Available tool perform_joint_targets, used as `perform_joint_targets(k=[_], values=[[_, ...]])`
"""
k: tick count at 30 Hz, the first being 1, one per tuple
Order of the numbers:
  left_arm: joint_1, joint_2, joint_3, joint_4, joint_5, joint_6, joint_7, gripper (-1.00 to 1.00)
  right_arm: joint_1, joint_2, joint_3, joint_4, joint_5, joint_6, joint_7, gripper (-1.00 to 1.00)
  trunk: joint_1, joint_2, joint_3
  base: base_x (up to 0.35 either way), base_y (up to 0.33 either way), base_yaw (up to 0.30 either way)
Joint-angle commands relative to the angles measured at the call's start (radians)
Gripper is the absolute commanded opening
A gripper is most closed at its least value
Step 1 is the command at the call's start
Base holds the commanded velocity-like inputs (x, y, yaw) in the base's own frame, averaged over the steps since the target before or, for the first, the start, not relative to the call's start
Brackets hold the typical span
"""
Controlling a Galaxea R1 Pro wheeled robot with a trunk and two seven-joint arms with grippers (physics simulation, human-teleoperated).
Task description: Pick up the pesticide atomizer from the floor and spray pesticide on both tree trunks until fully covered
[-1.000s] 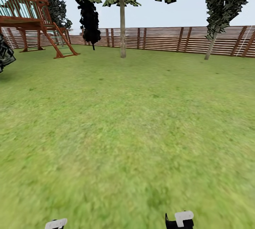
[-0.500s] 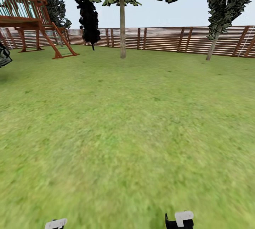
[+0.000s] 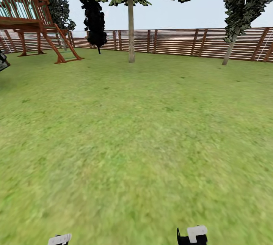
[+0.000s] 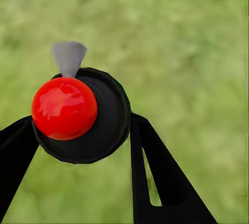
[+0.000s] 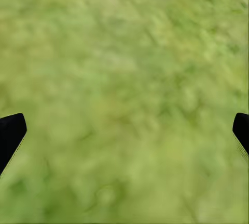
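Atomizer in hand, crossing lawn.
Left fingers (image 4: 78, 146) clamp the pesticide atomizer (image 4: 78, 112); likely light, rigid, slick. Right fingers (image 5: 124, 130) spread, empty.

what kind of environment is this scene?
Looks like a fenced backyard garden, simulated: a wide green lawn, a horizontal-slat wooden fence along the back, a wooden play tower with a ladder, and a pale-trunked tree.

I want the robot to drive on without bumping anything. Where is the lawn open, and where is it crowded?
Open: the lawn from the robot up to the tree trunk and wooden fence. Crowded: the far left, around the play tower and dark conifers.
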Motion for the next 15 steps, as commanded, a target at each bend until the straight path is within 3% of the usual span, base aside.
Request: perform_joint_targets(k=[1, 15], values=[[-0.001, 0.0, -0.007, 0.001, 0.01, -0.003, -0.004, -1.0, -0.001, 0.0, 0.007, 0.001, 0.005, 0.001, -0.01, 1.0, 0.0, 0.0, -0.001, 0.338, 0.0, 0.0], [-0.001, 0.001, -0.007, 0.001, 0.01, -0.003, -0.004, -1.0, -0.001, 0.0, 0.007, 0.001, 0.005, 0.001, -0.01, 1.0, 0.0, 0.0, -0.001, 0.338, 0.0, 0.0]])
